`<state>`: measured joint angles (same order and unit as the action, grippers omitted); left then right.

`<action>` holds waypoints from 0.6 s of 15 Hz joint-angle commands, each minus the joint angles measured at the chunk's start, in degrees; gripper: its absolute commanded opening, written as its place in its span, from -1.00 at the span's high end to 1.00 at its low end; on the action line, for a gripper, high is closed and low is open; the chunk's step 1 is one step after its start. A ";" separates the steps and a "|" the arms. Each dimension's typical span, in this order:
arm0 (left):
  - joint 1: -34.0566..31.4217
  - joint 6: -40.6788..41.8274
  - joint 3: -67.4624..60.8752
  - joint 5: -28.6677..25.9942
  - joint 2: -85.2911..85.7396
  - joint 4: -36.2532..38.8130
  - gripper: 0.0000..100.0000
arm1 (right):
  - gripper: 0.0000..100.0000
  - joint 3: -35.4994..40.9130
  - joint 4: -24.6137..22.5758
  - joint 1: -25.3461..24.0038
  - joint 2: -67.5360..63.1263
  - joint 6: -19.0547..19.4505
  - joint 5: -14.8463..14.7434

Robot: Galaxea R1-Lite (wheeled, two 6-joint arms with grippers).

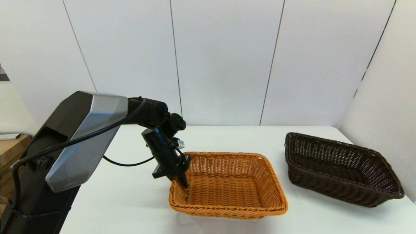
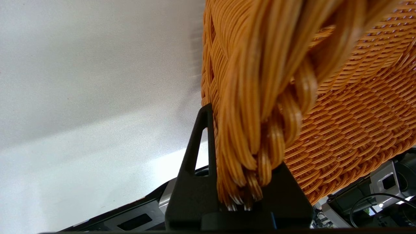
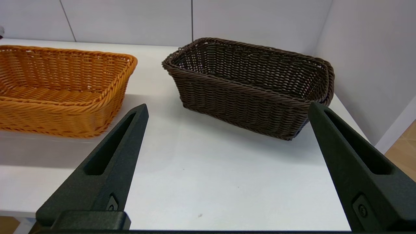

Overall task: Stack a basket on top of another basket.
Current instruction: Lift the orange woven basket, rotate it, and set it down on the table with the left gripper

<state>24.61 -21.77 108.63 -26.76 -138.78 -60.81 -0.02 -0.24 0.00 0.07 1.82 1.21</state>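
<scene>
Head view: the left end effector [image 1: 182,182] clamps the left rim of the orange-tan basket [image 1: 229,185] on the counter [image 1: 130,201]; the dark brown basket [image 1: 341,169] sits well right of it

Left wrist view: fingers [image 2: 198,143] pinch braided rim

Right wrist view: the right end effector [image 3: 227,110] hangs wide open, near the dark basket, apart from it

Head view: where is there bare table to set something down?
Bare strip between the orange-tan basket and the dark brown basket, and behind both. Also bare in front of the dark one. Crowded at the orange basket's left rim, where the left gripper clamps.
</scene>
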 commanded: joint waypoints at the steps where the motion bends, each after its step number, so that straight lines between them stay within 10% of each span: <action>1: 0.00 -0.20 0.00 -0.14 0.00 -0.45 -1.00 | -1.00 0.02 -0.02 0.00 -0.07 0.03 0.02; 9: -1.41 -0.46 -0.26 -0.31 4.31 -1.07 -1.00 | -1.00 -0.06 -0.02 0.00 -0.07 0.03 0.02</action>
<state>24.22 -21.86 108.61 -26.78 -138.10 -61.10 -0.02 -0.24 0.00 0.07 1.82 1.18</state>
